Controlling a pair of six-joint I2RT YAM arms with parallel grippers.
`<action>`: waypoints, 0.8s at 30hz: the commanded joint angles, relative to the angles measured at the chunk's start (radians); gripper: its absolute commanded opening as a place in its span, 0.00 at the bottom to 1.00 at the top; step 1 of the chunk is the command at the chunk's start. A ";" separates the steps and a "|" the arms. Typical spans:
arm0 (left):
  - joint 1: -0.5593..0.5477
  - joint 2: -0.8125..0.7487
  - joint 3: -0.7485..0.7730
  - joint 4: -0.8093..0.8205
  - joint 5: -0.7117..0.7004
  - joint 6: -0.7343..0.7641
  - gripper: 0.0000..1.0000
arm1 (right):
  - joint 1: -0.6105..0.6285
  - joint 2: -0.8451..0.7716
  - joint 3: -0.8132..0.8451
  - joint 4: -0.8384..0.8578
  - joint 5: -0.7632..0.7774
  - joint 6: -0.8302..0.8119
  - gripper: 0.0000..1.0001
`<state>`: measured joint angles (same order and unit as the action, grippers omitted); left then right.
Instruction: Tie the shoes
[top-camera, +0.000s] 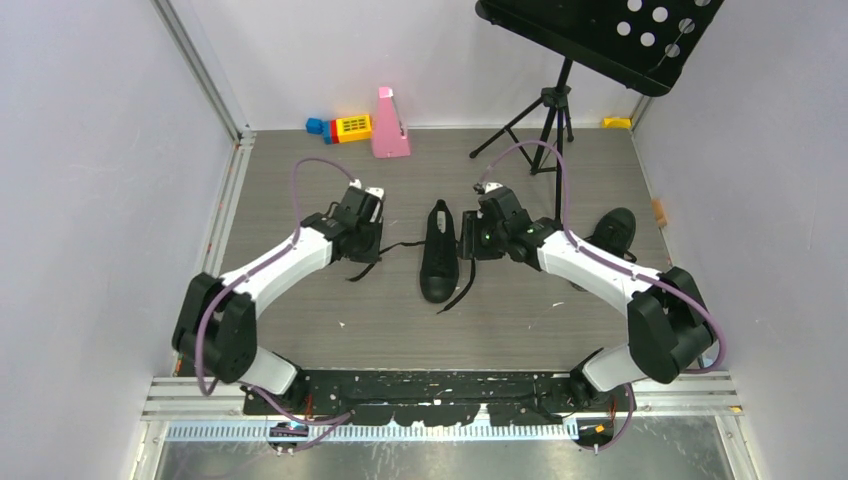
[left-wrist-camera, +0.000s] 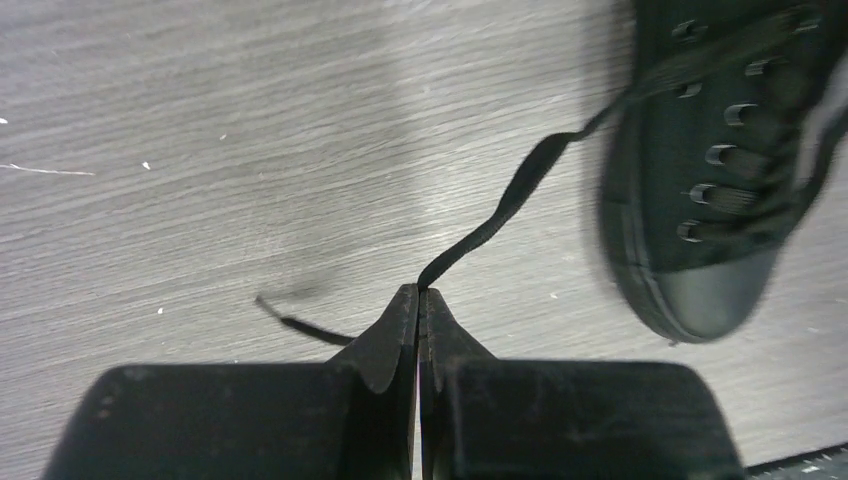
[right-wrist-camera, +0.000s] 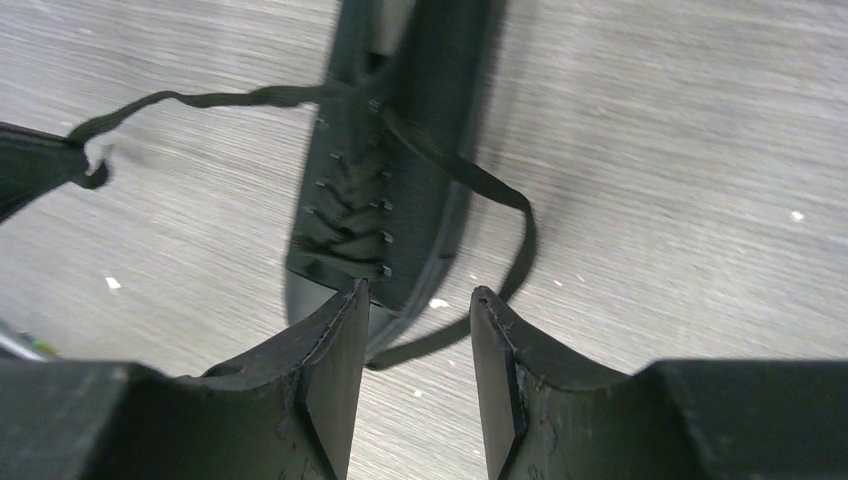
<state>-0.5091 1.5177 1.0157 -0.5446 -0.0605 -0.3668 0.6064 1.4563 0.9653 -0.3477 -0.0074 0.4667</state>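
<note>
Sneaker (top-camera: 438, 252): we log it at mid-tabletop (top-camera: 520, 325), between the two wrists, sole down. Its long axis runs near to far, with the toe toward the arm bases and the heel toward the back wall. It is laced through the eyelets but untied. A second sneaker (top-camera: 612, 232) lies well off to the right, partly hidden behind the right arm (top-camera: 590, 262). We cannot tell its heading.

Left arm (top-camera: 290, 258): it reaches forward and inward, wrist tipped down, just left of the sneaker. The left jaws are together, clamped on the left lace (left-wrist-camera: 520, 190) near its end. The lace runs slack and wavy from the upper eyelets to the jaw tips. A short tail (left-wrist-camera: 300, 322) sticks out past them above the tabletop.

Right arm: it takes a mirrored pose, wrist low, close beside the sneaker's right flank. The right jaws stand apart and grip nothing. In the right wrist view we see the toe cap through the gap. The right lace (right-wrist-camera: 500, 200) loops free on the tabletop beside the toe.

Background: a music stand (top-camera: 590, 40) stands at back right. A pink wedge-shaped object (top-camera: 388, 125) and coloured blocks (top-camera: 340, 127) sit at the back edge.
</note>
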 joint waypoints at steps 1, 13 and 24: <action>-0.011 -0.127 -0.017 0.028 -0.019 -0.035 0.00 | 0.001 0.019 0.067 0.102 -0.106 0.056 0.47; -0.004 -0.236 -0.017 -0.017 -0.006 -0.034 0.00 | 0.098 0.116 0.106 0.289 -0.142 0.211 0.64; -0.003 -0.229 0.007 -0.007 -0.004 -0.015 0.00 | 0.120 0.233 0.291 0.159 -0.114 -0.300 0.56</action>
<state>-0.5167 1.3045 0.9989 -0.5594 -0.0597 -0.3889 0.7246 1.6791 1.1976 -0.1741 -0.1299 0.4240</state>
